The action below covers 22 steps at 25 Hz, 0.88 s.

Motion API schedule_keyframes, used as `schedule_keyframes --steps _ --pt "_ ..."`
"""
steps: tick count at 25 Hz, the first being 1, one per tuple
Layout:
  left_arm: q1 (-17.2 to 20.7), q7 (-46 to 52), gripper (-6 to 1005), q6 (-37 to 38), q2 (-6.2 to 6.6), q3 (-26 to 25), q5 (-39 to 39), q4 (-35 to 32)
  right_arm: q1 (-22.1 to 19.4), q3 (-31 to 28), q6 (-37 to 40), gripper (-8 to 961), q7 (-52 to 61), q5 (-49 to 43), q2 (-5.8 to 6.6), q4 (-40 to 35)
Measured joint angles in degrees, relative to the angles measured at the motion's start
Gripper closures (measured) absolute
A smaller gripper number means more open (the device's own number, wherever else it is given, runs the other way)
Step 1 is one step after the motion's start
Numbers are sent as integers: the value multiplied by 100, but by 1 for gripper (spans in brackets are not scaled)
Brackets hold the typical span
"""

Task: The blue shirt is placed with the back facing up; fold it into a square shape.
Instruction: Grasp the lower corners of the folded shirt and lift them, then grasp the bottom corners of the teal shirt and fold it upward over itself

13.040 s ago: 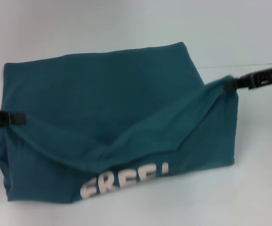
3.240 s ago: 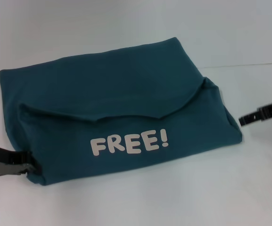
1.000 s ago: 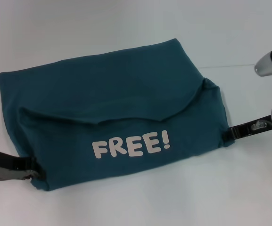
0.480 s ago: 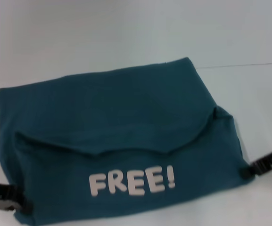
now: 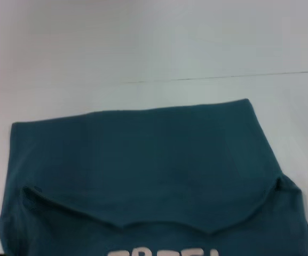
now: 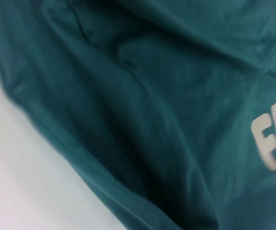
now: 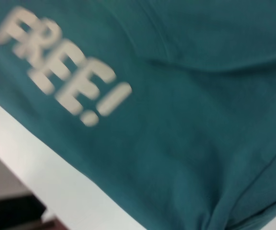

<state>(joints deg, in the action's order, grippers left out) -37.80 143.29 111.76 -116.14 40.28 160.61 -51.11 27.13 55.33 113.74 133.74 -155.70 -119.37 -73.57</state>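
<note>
While you look from the head camera, you see the blue shirt [image 5: 143,170] lying folded on the white table [image 5: 143,48], low in the picture, so that its near edge is cut off by the frame. It makes a wide block. The far edge runs almost straight from the left side to the right side, and the right far corner sits a little farther than the left one. Over the near half lies a folded flap whose upper border dips in shallow curves toward the middle. Below this border you see only the tops of the white letters [image 5: 162,252].

You do not see any pincer in the head view, neither the left one nor the right one. Still, they are nearly closed and most likely pinching the cloth.

The left wrist camera is very close to the shirt [image 6: 166,120]: teal cloth with soft creases fills nearly the whole picture, the letters "FR" [image 6: 271,141] show at one border, and a strip of white table [image 6: 27,182] lies beside the shirt's edge. The right wrist camera is close too. It shows the word "FREE!" [image 7: 61,76] on the cloth [image 7: 200,120], the shirt's edge, the white table [image 7: 47,177] beside it, and past the table's edge something dark [image 7: 13,211] that you cannot identify.
</note>
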Motion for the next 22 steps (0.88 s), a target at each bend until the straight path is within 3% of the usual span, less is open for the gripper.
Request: schedule_keyframes --steps 6,13,17,22 --pt "195 -2 930 400 -75 22 80 -252 -336 436 27 888 16 174 -12 -52" --pt "169 -18 930 546 -67 -41 -24 -359 -119 254 13 889 -198 624 80 298" --pt "91 -41 930 556 -12 -382 -327 -522 74 -274 2 889 -223 1017 261 402" --pt "-100 -97 931 331 214 -1125 -792 -530 540 -1394 -43 889 -266 1287 615 947"
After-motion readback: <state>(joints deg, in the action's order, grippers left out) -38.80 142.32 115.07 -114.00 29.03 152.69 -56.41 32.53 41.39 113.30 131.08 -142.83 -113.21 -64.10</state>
